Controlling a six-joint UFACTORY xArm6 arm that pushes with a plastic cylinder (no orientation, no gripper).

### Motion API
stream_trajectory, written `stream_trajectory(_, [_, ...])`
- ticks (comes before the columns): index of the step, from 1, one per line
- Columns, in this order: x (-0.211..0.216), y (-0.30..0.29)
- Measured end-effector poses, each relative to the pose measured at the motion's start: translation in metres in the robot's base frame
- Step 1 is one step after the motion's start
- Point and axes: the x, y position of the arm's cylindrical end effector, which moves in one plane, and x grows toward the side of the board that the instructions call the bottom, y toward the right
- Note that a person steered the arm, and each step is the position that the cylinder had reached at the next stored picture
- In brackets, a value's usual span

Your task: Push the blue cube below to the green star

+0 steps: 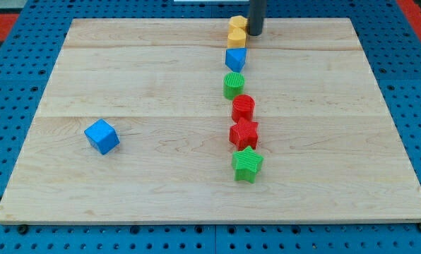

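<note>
The blue cube (102, 136) sits alone on the wooden board's left side. The green star (248, 164) lies at the lower end of a column of blocks right of the middle, far to the right of the cube and slightly lower. My tip (255, 33) is at the view's top, just right of two yellow blocks, far from both the cube and the star.
The column runs down from the top: two yellow blocks (237, 32), a blue block (235, 59), a green cylinder (233, 85), a red cylinder (243, 108) and a red star (244, 134) just above the green star. The wooden board (161, 190) lies on a blue pegboard.
</note>
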Motion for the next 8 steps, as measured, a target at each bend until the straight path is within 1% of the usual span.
stream_trajectory(1, [0.000,-0.009])
stream_trajectory(2, [0.000,0.049])
stream_trajectory(3, [0.022,0.137])
stream_trajectory(4, [0.123,0.182])
stream_trajectory(5, [0.224,0.188])
stream_trajectory(6, [0.387,0.145])
stream_trajectory(8, [0.388,0.130])
